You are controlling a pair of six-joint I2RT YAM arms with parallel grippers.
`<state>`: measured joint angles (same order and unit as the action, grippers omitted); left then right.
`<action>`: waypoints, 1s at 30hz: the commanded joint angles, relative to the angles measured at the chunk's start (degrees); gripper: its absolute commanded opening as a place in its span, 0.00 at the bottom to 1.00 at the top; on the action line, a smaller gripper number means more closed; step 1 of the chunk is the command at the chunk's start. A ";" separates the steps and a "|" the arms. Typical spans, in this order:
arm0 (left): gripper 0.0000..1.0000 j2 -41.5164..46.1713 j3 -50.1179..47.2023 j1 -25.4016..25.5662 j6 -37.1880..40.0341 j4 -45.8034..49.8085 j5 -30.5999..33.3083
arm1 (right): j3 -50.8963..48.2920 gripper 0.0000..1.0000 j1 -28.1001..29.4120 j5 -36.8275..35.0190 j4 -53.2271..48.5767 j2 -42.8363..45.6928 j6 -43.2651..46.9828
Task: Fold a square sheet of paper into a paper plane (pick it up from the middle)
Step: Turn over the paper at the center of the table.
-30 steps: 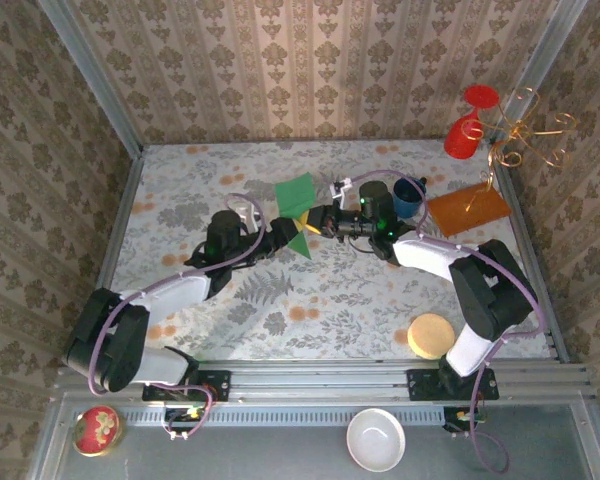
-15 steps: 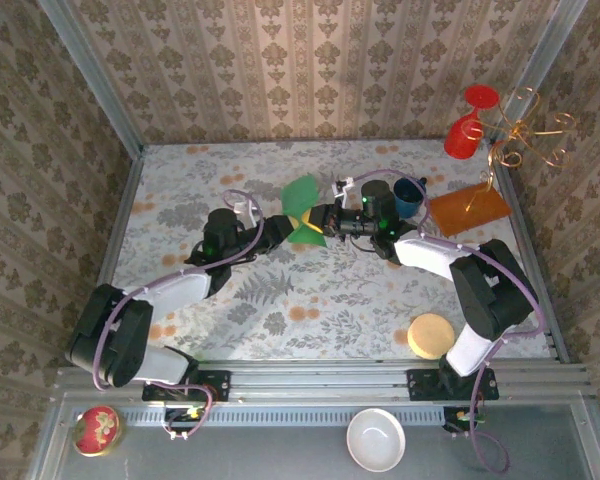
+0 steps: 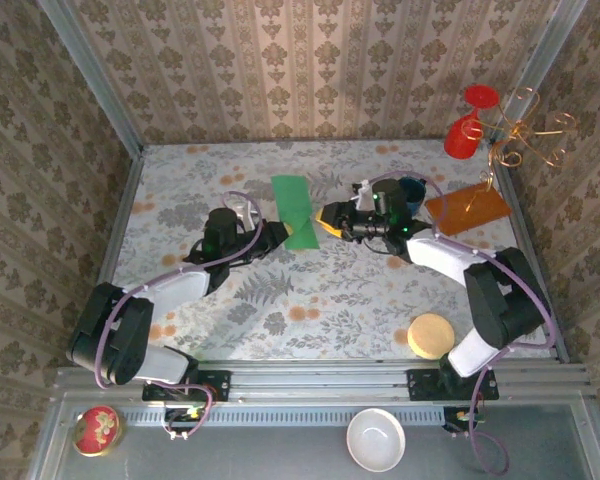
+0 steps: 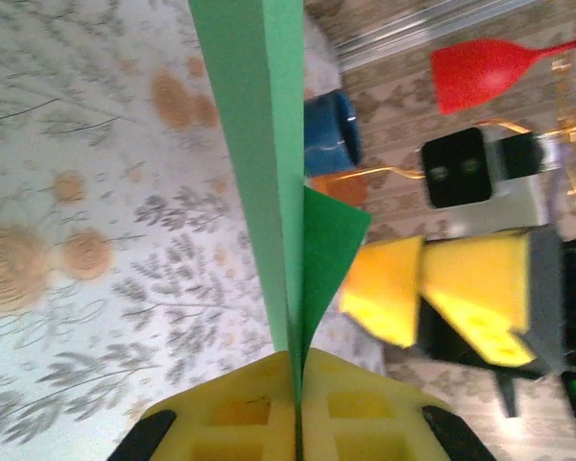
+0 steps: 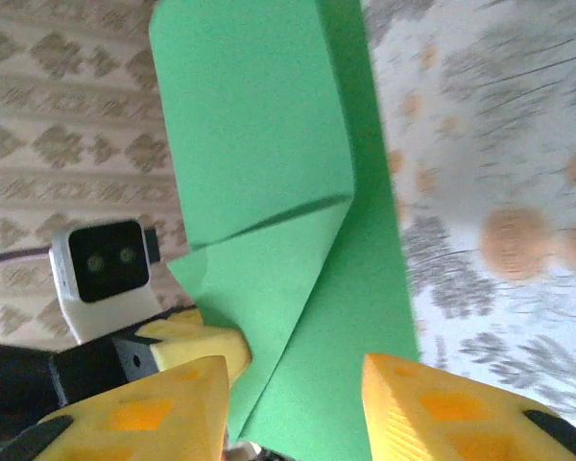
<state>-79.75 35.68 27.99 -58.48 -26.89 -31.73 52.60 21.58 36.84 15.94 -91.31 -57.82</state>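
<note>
The bright green paper is folded into a long narrow strip with a slanted flap, and it is held roughly flat above the table's middle. My left gripper is shut on its front end; in the left wrist view the yellow pads press the paper between them. Just right of the sheet, my right gripper is open and holds nothing. In the right wrist view its two fingertips stand wide apart, with the paper ahead of them. No finished dart shape is visible.
A blue mug stands behind the right wrist, with an orange-brown board to its right. A red goblet and a gold wire stand are at the back right. A tan disc lies near the front right.
My right gripper has let go of the paper and drawn back to the right. The paper has swung from a bunched triangle into a long flat strip, which my left gripper holds.
</note>
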 commanded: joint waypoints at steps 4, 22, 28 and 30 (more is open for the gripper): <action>0.06 4.46 10.02 0.93 20.80 35.07 14.19 | 0.64 0.49 -2.07 -11.98 -17.46 6.04 10.55; 0.07 -22.84 46.88 16.99 34.97 86.07 72.18 | -2.91 0.51 -3.94 -23.89 -23.16 9.74 11.52; 0.08 -30.18 48.59 19.49 33.16 80.25 61.46 | -6.78 0.51 -7.02 -22.60 -20.83 10.14 7.57; 0.09 -31.80 48.81 20.11 32.48 78.00 57.88 | -7.39 0.51 -7.66 -22.51 -21.02 10.23 7.31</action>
<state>-110.24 82.98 47.35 -24.84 52.40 31.03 45.63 14.55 15.16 -5.98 -82.48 -48.51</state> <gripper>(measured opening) 0.086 0.509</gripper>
